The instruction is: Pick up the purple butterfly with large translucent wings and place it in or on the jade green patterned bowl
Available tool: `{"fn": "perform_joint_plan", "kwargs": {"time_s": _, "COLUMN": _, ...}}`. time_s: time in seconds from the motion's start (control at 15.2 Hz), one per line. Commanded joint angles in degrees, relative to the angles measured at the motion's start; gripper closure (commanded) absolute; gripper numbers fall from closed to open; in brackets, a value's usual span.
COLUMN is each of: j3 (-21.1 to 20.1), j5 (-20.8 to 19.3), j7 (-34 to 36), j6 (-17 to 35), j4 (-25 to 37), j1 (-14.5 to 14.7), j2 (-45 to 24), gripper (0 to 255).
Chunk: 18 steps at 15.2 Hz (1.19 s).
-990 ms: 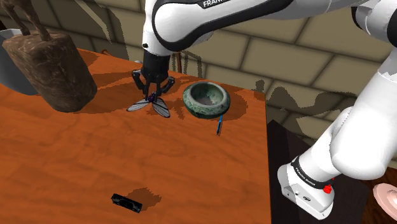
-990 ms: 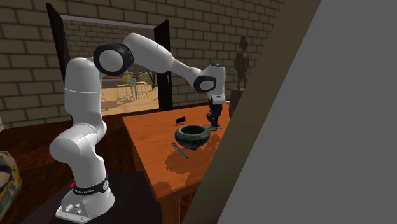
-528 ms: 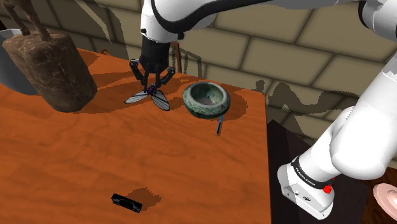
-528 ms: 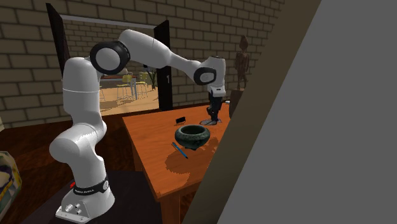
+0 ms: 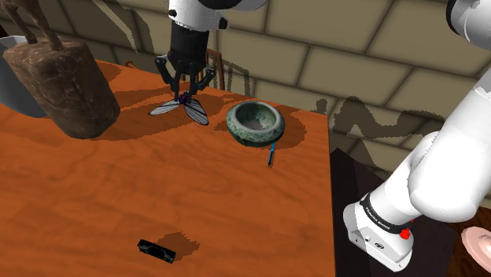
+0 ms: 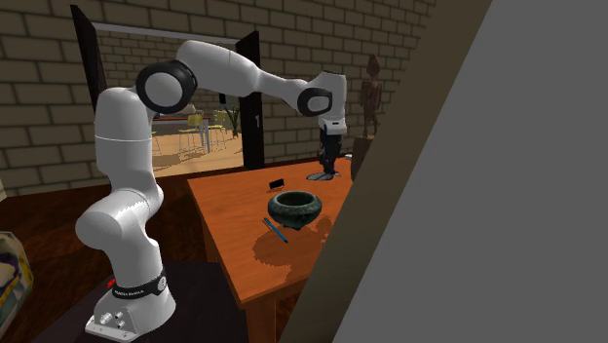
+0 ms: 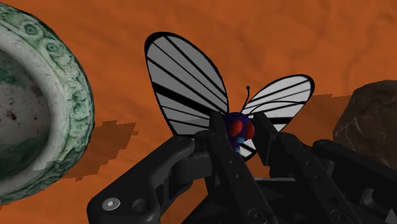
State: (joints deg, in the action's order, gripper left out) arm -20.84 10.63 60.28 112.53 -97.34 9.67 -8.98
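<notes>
While the gripper [image 5: 183, 95] is pinching the butterfly [image 5: 197, 115] by its purple body, wings hanging free and seemingly clear of the table [image 5: 118, 197], it is sitting just beside the bowl [image 5: 234, 123], on the shoulder view's left. I'm thinking: carrying high enough for the wings to clear the rim, centring over the hollow, lowering, then opening. Wings are looking flimsy, so going slow.

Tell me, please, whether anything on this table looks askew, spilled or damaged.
Nothing stands out. The butterfly sits clasped in the tool, both wings whole; the green bowl stands upright, and the blue pen lies beside it.
</notes>
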Motion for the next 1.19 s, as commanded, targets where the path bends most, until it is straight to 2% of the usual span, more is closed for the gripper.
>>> {"fn": "perform_joint_plan", "kwargs": {"time_s": 0.0, "j3": 0.0, "j5": 0.0, "j7": 0.2, "j6": -1.3, "j4": 1.0, "j1": -0.1, "j2": 0.3, "gripper": 255}}
{"fn": "perform_joint_plan", "kwargs": {"time_s": 0.53, "j3": 0.0, "j5": -0.3, "j7": 1.3, "j6": -6.9, "j4": 6.7, "j1": 0.0, "j2": 0.3, "gripper": 255}}
{"fn": "perform_joint_plan", "kwargs": {"time_s": 0.79, "j3": 1.6, "j5": 3.5, "j7": -3.7, "j6": -6.2, "j4": -3.5, "j1": -2.8, "j2": 9.4, "gripper": 255}}
{"fn": "perform_joint_plan", "kwargs": {"time_s": 1.12, "j3": 4.7, "j5": 6.9, "j7": -9.9, "j6": -7.2, "j4": -14.0, "j1": -5.0, "j2": 19.7, "gripper": 255}}
